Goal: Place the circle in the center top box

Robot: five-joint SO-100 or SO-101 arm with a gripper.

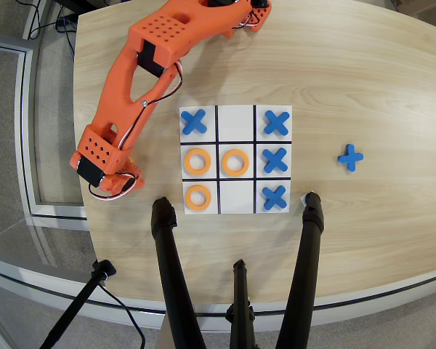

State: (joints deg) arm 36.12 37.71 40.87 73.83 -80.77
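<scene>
Three circles (pixel 197 161) right of jaws

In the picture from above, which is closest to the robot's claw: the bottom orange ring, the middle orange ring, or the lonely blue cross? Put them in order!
From the gripper, at the board's left:
1. Bottom orange ring, bottom-left cell.
2. Middle orange ring, the board's centre cell.
3. Lonely blue cross, on bare table right of the board.

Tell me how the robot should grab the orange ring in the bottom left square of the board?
Probably from straight above. That orange ring lies flat in its cell, so one finger could go down into its round hole and the other outside its left edge, pinching the band. The left side faces away from the other rings.
</scene>
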